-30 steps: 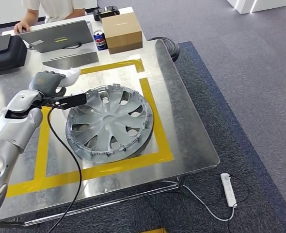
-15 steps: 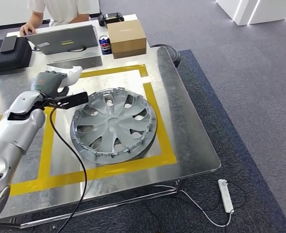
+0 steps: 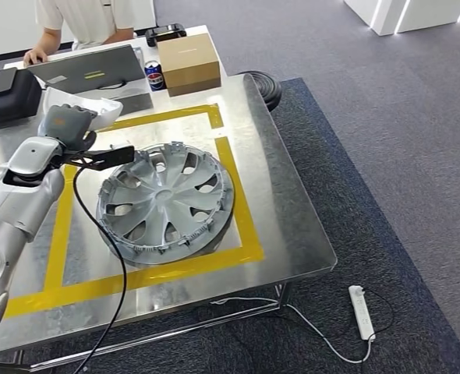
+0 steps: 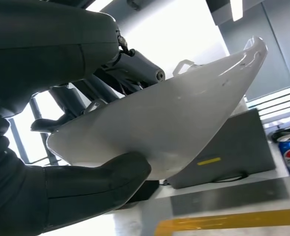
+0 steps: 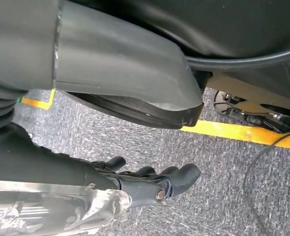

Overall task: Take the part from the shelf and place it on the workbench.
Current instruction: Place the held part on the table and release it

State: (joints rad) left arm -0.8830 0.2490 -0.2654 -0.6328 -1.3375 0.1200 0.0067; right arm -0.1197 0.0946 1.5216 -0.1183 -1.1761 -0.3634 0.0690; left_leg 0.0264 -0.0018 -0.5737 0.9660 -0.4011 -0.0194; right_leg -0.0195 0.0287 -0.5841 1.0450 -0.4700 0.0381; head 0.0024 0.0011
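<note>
The left robot hand (image 3: 69,125) grips the white part (image 3: 95,109), thumb under its curved shell and fingers (image 4: 136,64) over the top, and holds it above the far-left of the counter (image 3: 286,226). The right robot hand (image 5: 151,184) hangs over the carpet, holding nothing, fingers loosely extended.

The step in hand looks like the set-down. It would go best lowered level, so the long shell lands flat rather than on its tip, with the thumb let go only once the counter bears it.

Room is tight. The hubcap (image 3: 166,199) lies just right of the hand and fills the taped square, and a laptop (image 3: 86,68) and can (image 3: 154,75) stand close behind. Bare metal lies left of the hubcap; the right and near edges are well away.
</note>
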